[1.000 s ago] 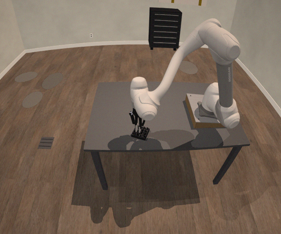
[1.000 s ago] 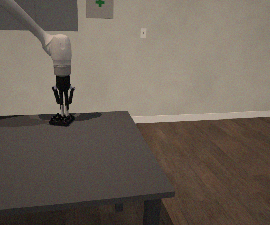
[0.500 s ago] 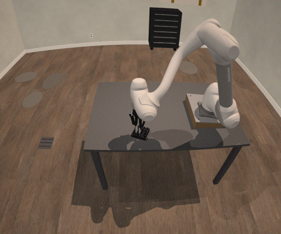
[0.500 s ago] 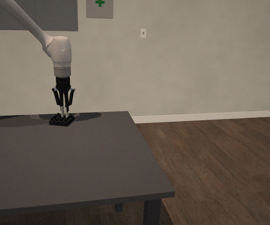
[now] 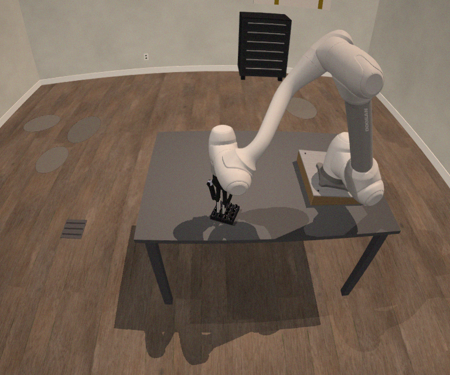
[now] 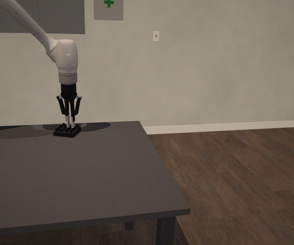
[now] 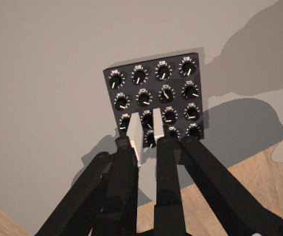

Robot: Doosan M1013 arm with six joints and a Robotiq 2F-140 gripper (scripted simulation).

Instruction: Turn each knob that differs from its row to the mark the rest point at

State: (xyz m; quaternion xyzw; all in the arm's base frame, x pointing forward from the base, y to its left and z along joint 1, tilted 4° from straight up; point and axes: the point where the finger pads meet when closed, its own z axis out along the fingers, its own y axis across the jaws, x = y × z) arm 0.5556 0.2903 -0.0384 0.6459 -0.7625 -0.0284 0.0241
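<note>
The black knob box (image 5: 222, 221) (image 6: 62, 134) (image 7: 154, 85) stands on the table; in the wrist view its front and row D are at the top, with knob 1 at the right. My gripper (image 5: 221, 211) (image 6: 70, 127) (image 7: 147, 121) points down, fingertips narrowly open on either side of knob B3 (image 7: 147, 119), apparently not gripping. In the wrist view knobs C4 (image 7: 121, 103), C3 (image 7: 144, 99) and C1 (image 7: 189, 92) point lower right; C2 (image 7: 166, 95) seems to point upper left. Row D points roughly downward. B2 and B1 point lower left. B3's line is unclear. The fingers partly hide rows A and B.
The grey table (image 5: 185, 161) (image 6: 89, 171) carries the box close to one long edge. The arm's base stands on a wood-sided block (image 5: 330, 200) at the other end. Neighbouring knobs stand close around the fingertips. The socket is not visible.
</note>
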